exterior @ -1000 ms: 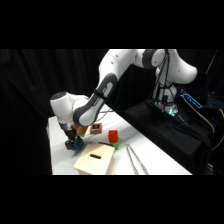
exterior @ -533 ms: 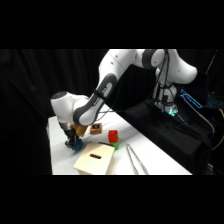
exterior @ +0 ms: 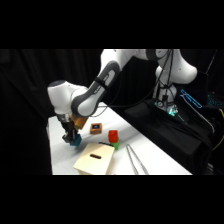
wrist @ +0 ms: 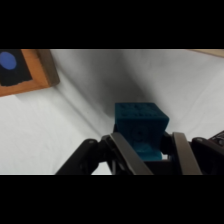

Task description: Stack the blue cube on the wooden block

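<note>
The blue cube (wrist: 140, 124), teal and plain, sits between the two fingers of my gripper (wrist: 149, 145), which is shut on it. In the side view the gripper (exterior: 72, 138) reaches down at the table's left end with the blue cube (exterior: 77, 143) at its tip, close to the tabletop. The wooden block (exterior: 96, 128), orange-brown with a blue circle in a black square on top, stands a short way to the right of the gripper. The wrist view shows the wooden block (wrist: 31, 75) at the upper left, apart from the cube.
A red cube (exterior: 113, 134) rests on a small green piece (exterior: 115, 145) right of the wooden block. A large pale slotted box (exterior: 95, 159) lies near the front edge, with metal tongs (exterior: 134, 159) to its right. The table's left edge (exterior: 50, 145) is close to the gripper.
</note>
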Controlling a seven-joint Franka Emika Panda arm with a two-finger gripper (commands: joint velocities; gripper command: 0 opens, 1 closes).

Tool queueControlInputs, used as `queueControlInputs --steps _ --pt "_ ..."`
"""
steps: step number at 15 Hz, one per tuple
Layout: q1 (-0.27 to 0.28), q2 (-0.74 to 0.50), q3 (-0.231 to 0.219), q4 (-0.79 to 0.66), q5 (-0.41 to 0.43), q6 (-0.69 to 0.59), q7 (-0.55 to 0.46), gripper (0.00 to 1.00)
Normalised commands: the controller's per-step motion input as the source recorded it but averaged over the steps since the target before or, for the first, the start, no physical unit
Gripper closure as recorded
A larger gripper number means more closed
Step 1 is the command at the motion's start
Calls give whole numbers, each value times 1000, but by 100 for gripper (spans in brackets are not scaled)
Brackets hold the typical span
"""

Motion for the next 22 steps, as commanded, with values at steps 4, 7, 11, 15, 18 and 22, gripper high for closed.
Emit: queueControlInputs --steps 4,7,11,15,18,22 --pt "51 -547 -23 -449 -27 -150 -150 73" --pt "-8 -572 -18 -581 -47 -36 -200 73" --pt "-91 -523 -16 -615 -25 62 -237 73" --pt "-115 -458 -13 -564 2 124 -236 73" --pt "-82 -399 -11 -504 7 182 -193 73" --pt "-24 -241 9 -431 3 365 -142 73"
